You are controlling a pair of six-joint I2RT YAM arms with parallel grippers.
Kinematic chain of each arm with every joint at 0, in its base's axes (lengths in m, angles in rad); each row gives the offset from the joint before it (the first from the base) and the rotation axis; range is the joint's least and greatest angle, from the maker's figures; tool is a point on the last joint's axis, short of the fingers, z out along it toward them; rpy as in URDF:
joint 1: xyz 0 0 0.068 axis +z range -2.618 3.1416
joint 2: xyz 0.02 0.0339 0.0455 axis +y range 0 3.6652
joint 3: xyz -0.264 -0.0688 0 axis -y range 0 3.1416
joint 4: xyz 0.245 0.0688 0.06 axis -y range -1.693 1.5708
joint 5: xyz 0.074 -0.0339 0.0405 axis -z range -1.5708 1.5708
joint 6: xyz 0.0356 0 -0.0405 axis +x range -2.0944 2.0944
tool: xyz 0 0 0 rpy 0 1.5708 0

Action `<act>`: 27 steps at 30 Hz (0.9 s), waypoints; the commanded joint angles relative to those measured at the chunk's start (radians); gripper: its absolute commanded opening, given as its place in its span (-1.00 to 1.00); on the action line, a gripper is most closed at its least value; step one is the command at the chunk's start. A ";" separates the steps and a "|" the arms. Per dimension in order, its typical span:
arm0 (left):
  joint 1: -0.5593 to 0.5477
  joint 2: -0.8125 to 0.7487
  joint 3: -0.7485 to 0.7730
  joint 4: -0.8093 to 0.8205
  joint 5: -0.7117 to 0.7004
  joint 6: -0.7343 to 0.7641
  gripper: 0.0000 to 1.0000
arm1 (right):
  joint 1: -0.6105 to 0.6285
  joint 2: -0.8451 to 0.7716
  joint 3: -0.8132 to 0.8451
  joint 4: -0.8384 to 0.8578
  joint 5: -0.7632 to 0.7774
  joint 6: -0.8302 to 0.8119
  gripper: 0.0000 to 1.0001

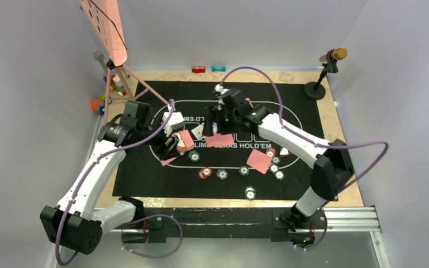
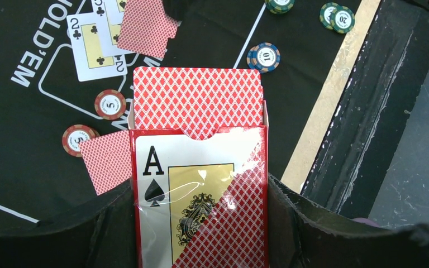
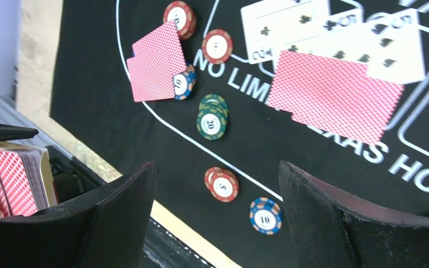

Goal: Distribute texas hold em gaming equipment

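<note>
My left gripper (image 2: 200,219) is shut on a red card box (image 2: 162,162) printed with an ace of spades, and red-backed cards (image 2: 196,100) stick out of its open top. It hangs over the left of the mat (image 1: 170,146). My right gripper (image 3: 215,170) is open and empty above the mat's middle (image 1: 222,114). Below it lie a red 5 chip stack (image 3: 222,185), a blue 10 chip (image 3: 265,215) and green 20 chips (image 3: 212,117). Face-down cards (image 3: 335,95) and face-up cards (image 3: 290,28) lie further on. A 2 of clubs (image 2: 95,47) lies face up.
The black mat (image 1: 145,178) covers most of the table. A microphone stand (image 1: 324,72) is at the back right and a pink tripod (image 1: 117,72) at the back left, with toy blocks (image 1: 98,103) beside it. A metal rail (image 1: 346,215) runs along the near edge.
</note>
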 commanded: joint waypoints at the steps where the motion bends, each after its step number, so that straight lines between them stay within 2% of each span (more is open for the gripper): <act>1: 0.004 -0.028 0.021 0.035 0.054 -0.013 -1.00 | -0.092 -0.162 -0.135 0.228 -0.213 0.070 0.67; 7: 0.004 -0.032 0.023 0.035 0.058 -0.013 -1.00 | -0.104 -0.201 -0.240 0.497 -0.511 0.187 0.68; 11: 0.004 -0.034 0.024 0.043 0.059 -0.017 -1.00 | -0.096 -0.160 -0.274 0.673 -0.630 0.286 0.70; 20: 0.004 -0.036 0.029 0.062 0.062 -0.034 -1.00 | -0.044 -0.054 -0.224 0.726 -0.680 0.323 0.71; 24: 0.004 -0.035 0.029 0.066 0.064 -0.039 -1.00 | -0.032 -0.017 -0.223 0.783 -0.696 0.376 0.57; 27: 0.004 -0.035 0.027 0.067 0.063 -0.041 -1.00 | -0.028 0.002 -0.233 0.858 -0.703 0.430 0.38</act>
